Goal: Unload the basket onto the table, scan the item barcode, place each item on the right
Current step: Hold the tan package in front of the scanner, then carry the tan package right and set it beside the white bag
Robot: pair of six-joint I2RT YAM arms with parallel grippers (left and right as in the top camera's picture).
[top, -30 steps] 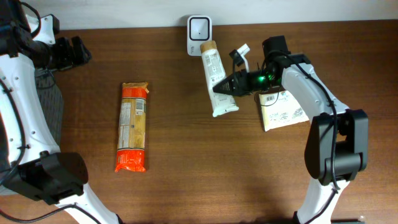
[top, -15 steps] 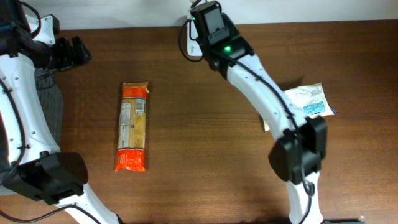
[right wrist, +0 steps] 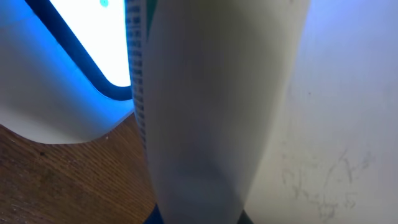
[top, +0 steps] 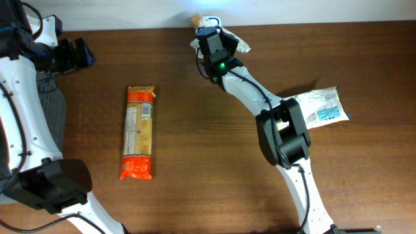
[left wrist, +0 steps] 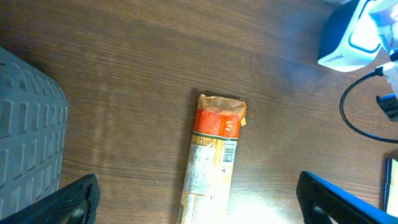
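Note:
My right gripper [top: 209,34] is at the table's back edge, shut on a white tube [right wrist: 211,112]. In the right wrist view the tube fills the middle, and its printed edge stands right against the scanner [right wrist: 62,68], whose window glows blue-white. From overhead the arm covers most of the scanner; the tube's tan cap [top: 195,19] and some of its white body stick out. My left gripper [top: 73,54] hovers open at the far left, holding nothing. Its wide-spread fingers [left wrist: 74,200] frame the orange packet [left wrist: 211,163] lying on the wood.
The long orange packet [top: 138,132] lies left of centre. A white printed pouch [top: 318,107] rests at the right. A grey basket [left wrist: 28,124] sits at the left edge. A black cable [left wrist: 367,112] runs along my right arm.
My right arm has carried the tube from mid-table up to the scanner at the back edge, uncovering the white pouch. The left arm has not moved.

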